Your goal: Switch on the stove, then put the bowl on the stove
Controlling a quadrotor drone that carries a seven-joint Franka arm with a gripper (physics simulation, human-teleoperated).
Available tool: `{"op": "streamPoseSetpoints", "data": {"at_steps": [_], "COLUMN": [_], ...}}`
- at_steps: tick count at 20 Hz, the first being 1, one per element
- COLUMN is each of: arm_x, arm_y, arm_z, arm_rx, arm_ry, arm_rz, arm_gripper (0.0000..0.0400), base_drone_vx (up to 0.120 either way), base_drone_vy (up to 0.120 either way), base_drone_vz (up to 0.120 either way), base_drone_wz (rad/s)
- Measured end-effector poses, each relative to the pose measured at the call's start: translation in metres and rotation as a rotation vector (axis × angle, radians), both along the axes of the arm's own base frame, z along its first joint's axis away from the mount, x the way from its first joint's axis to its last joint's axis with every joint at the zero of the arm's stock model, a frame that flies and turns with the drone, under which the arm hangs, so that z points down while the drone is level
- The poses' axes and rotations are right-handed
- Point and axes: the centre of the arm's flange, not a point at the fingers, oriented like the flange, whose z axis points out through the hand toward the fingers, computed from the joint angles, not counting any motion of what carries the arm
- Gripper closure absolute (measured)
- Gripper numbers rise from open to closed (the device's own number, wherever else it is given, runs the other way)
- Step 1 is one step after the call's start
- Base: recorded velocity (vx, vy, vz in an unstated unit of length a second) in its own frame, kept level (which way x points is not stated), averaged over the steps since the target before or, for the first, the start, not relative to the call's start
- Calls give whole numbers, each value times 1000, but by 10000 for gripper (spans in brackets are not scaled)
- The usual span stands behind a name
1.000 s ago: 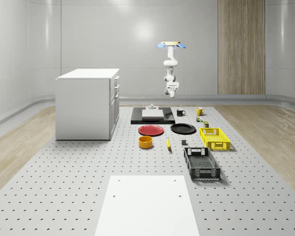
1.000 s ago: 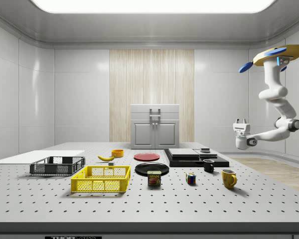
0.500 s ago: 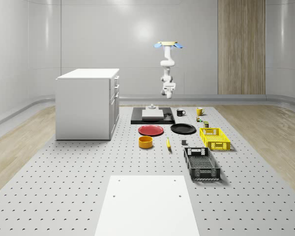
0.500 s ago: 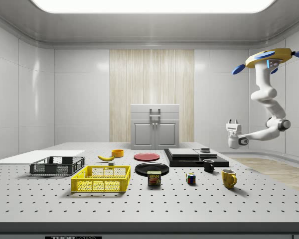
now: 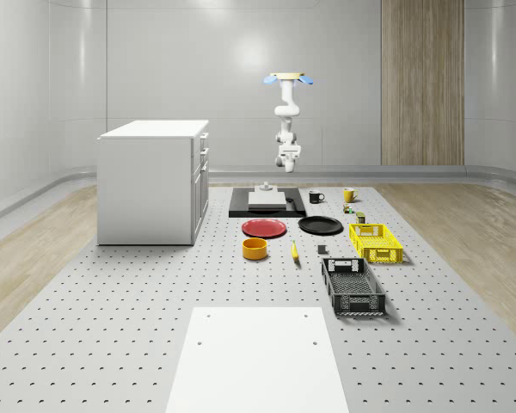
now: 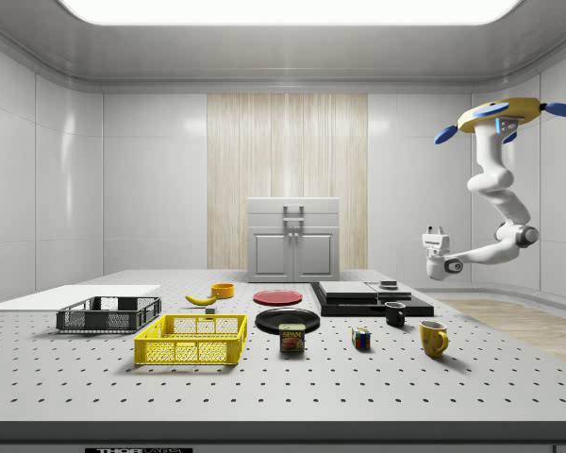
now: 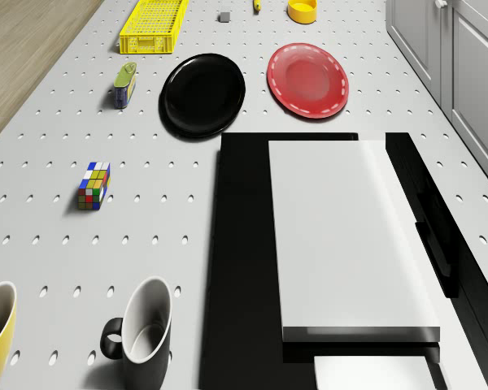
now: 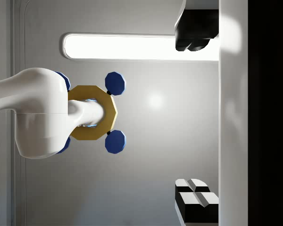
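Bowl (image 5: 254, 249) is orange-yellow and sits on the gray counter (image 5: 112, 327), a little to the right of the big white cabinet (image 5: 152, 182) in the whole-scene view. Nothing is holding it. Just behind it lies a red plate (image 5: 264, 228). Behind the plate is the stove (image 5: 241, 209), a flat black slab with a white block on top.

Up in the air past the stove's far side hovers the drone (image 5: 285, 78), and its white arm hangs down from it. The end effector (image 5: 285, 157) is in the air above the stove's far edge. It touches nothing. In the side view the end effector (image 6: 435, 229) floats just to the right of the stove (image 6: 358, 302), with its fingers pointing up. The bowl (image 6: 223, 290) is far off to the left there, well apart from it, with the whole stove and the red plate in between. In the wrist view the two dark fingers (image 8: 193, 37) are spread wide with nothing between them.

Further right in the whole-scene view are a banana (image 5: 294, 251), a black plate (image 5: 320, 225), a black mug (image 5: 316, 197), a yellow mug (image 5: 348, 194), a black basket (image 5: 353, 286) and a yellow basket (image 5: 376, 242).
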Motion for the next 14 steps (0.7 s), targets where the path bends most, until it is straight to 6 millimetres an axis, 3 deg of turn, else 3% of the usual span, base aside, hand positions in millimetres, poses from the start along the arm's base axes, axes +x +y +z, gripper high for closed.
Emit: {"op": "streamPoseSetpoints", "data": {"at_steps": [14], "arm_x": [-1], "arm_y": [3], "arm_z": [0], "arm_rx": [-30], "arm_ry": [-11], "arm_rz": [-1], "arm_gripper": [0], "base_drone_vx": [0], "base_drone_vy": [-120], "base_drone_vz": [0], "base_drone_wz": [0]}}
